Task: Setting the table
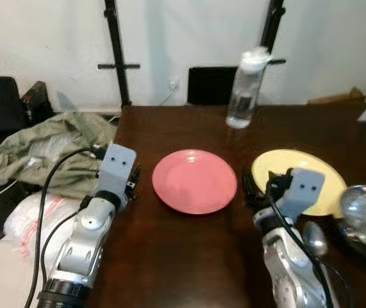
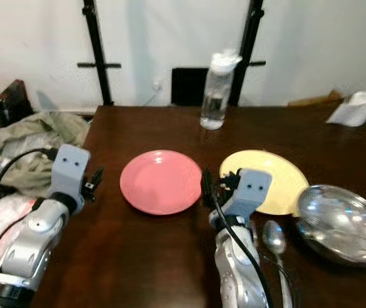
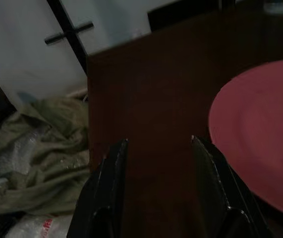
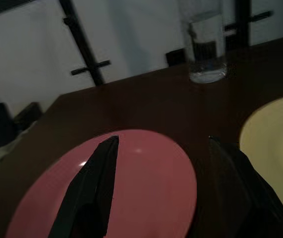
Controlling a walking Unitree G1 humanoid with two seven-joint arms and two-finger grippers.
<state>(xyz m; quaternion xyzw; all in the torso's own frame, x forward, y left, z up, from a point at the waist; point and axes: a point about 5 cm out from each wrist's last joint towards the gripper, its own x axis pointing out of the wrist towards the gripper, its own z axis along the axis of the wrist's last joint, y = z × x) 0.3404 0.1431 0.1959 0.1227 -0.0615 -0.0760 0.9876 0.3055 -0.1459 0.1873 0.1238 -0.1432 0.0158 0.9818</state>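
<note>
Both grippers hover over a dark table (image 1: 189, 256); the left gripper (image 3: 158, 146) hangs near the table's left edge with its fingers (image 3: 109, 168) spread apart and nothing between them, bare wood under the gap; the pink plate (image 1: 194, 180) lies just to its right, close to the right-hand finger but apart from it; the right gripper (image 4: 163, 148) is likewise released, its two fingers wide apart and holding nothing, one finger (image 4: 94, 173) over the pink plate, the other over the dark strip between the plates; the yellow plate (image 2: 279, 170) lies just to this gripper's right, partly behind its grey housing in the head views; a clear bottle (image 1: 245, 90) stands upright ahead of the right gripper, well beyond both plates; a spoon (image 2: 274, 239) lies beside the right forearm, on its right, and a shiny steel bowl (image 2: 343, 221) sits farther right, touching or nearly touching the yellow plate's rim; off the table, left of the left arm, lies a heap of green cloth (image 1: 54, 147).
</note>
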